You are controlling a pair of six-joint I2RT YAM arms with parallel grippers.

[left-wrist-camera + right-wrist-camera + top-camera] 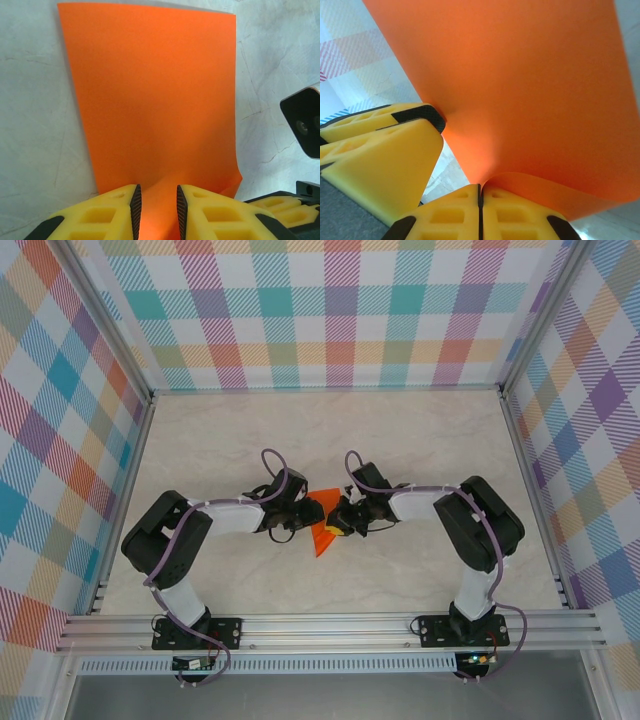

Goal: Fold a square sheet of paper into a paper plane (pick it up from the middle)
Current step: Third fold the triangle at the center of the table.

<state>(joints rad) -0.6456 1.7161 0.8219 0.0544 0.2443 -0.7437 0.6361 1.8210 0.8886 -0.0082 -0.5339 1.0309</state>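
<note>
The pale marbled tabletop (420,440) carries the thin, bright orange square sheet of paper (155,100) at its middle, partly raised between the two arms. At the sheet's right side, the right gripper (480,189) has its jaws pressed together, pinching a curled edge. At the sheet's left side, the left gripper (157,210) straddles the paper with its jaws slightly apart, not clamping. To fold cleanly, the left gripper should probably close squarely first. Neither arm should pull until then, so the edges stay aligned and the paper stays taut.
</note>
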